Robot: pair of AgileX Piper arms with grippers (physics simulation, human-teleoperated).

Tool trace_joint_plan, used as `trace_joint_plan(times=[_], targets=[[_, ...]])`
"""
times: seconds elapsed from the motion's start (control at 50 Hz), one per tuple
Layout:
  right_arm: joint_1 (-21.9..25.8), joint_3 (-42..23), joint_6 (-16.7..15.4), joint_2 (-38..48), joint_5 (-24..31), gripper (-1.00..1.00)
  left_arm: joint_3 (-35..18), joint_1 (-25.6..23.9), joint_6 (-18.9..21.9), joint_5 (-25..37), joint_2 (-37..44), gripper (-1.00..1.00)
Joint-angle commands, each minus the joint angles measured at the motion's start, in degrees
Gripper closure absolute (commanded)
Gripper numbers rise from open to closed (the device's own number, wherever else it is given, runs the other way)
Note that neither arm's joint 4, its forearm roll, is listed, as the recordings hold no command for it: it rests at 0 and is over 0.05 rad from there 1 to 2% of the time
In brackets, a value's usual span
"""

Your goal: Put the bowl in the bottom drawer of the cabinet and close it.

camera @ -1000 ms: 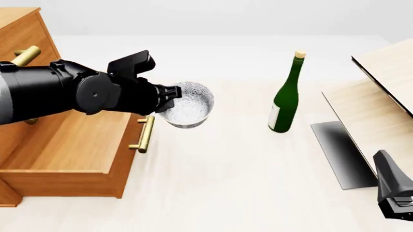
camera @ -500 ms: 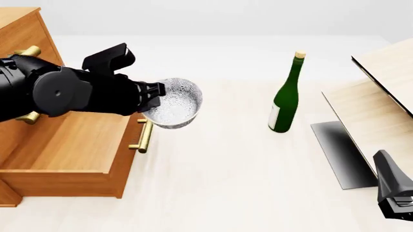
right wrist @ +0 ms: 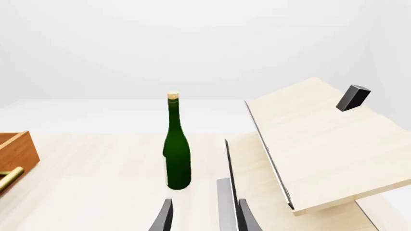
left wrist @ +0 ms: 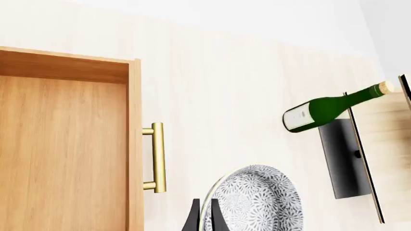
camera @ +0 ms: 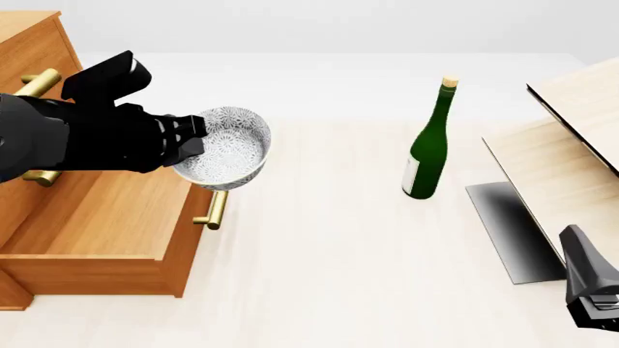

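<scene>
Your left gripper (camera: 196, 141) pinches the rim of the white, grey-speckled round bowl (camera: 228, 157), holding it tilted in the air just above the brass handle of the open orange-brown wooden bottom drawer (camera: 116, 217), ready to carry inward. Your right gripper (right wrist: 202, 214) waits apart, open and empty. The upright green glass bottle (camera: 428, 145) stands well clear.

A pale, light-wood worktop (camera: 367, 261) fills the scene, its grain running away from the camera toward a plain, featureless white-grey backdrop (right wrist: 192, 43) with no visible seams. The light is soft and even, leaving only faint shadows on the surface. On the right side in the front view, pale wooden boards (camera: 570, 145) lean at a tilt over a dark grey flat panel (camera: 508, 228) lying on the worktop.
</scene>
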Motion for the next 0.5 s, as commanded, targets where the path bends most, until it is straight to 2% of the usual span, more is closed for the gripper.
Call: trace_joint_plan(times=[0.02, 0.18, 0.28, 0.5], targets=[[-0.01, 0.0, 0.0, 0.01, 0.0, -1.0, 3.8, 6.17, 0.39, 1.94, -5.81, 1.0], [-0.01, 0.0, 0.0, 0.01, 0.0, -1.0, 5.05, 8.31, -0.24, 1.91, -7.42, 1.0], [-0.01, 0.0, 0.0, 0.01, 0.0, -1.0, 6.4, 10.08, -2.23, 2.25, -9.89, 1.0], [-0.01, 0.0, 0.0, 0.01, 0.0, -1.0, 7.72, 14.0, -1.97, 2.92, -11.87, 1.0]])
